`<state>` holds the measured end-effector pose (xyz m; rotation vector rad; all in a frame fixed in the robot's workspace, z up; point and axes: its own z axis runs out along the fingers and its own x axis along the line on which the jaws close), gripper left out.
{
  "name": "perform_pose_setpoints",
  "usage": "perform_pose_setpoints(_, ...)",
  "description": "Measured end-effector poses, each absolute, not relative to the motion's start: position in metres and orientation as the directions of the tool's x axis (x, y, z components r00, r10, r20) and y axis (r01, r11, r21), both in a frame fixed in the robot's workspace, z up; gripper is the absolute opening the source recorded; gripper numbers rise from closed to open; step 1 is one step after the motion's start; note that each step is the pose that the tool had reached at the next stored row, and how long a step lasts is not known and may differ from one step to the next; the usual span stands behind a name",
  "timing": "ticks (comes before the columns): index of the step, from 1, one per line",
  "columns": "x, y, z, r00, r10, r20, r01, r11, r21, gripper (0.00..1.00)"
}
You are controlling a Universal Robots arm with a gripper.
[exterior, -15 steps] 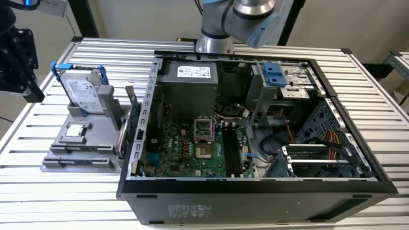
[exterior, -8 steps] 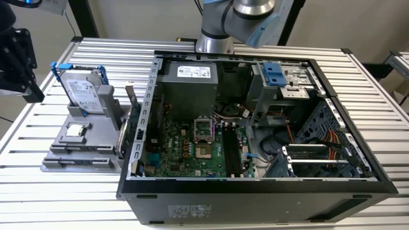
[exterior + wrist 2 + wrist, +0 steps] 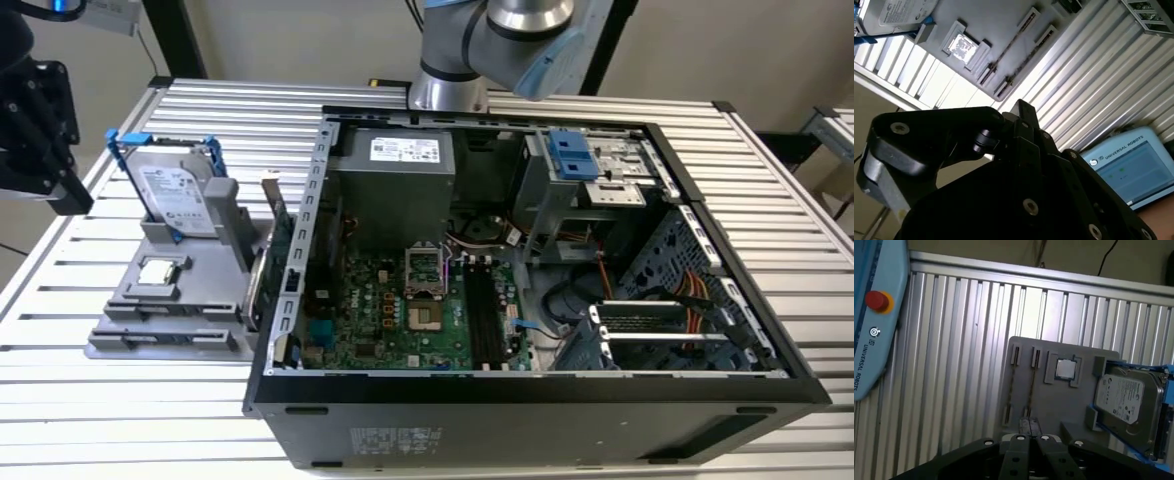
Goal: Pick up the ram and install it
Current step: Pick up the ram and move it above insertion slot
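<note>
A table (image 3: 80, 400) of ribbed aluminium slats carries everything, with a pale wall and dark posts behind it. On it sits a grey holder (image 3: 207, 285), and just beside the holder, on the exterior view's right, stands the open computer case (image 3: 534, 405). The ram (image 3: 180, 340) appears as a thin dark strip standing on edge in the holder's slot farthest from the hard drive (image 3: 174, 190); from the wrist views it cannot be told which slot holds it. The CPU chip (image 3: 158, 270) lies in the holder's middle pocket, between the hard drive and the slots. The gripper (image 3: 1029, 424) hangs raised clear of the holder, on its side away from the computer case, with its fingers pressed together and nothing between them. A blue teach pendant (image 3: 874, 340) with a red button (image 3: 876, 300) sits well apart from the holder. White printed labels mark the hard drive and the case's power supply (image 3: 400, 150), and lettering runs along the teach pendant.
</note>
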<state>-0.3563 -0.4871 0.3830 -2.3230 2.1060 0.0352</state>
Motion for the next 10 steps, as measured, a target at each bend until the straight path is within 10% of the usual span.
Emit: perform_pose_setpoints(10,-0.3563,-0.4887,0.3820,0.017,-1.000,-0.021,-1.000,-0.017,0.011,0.00)
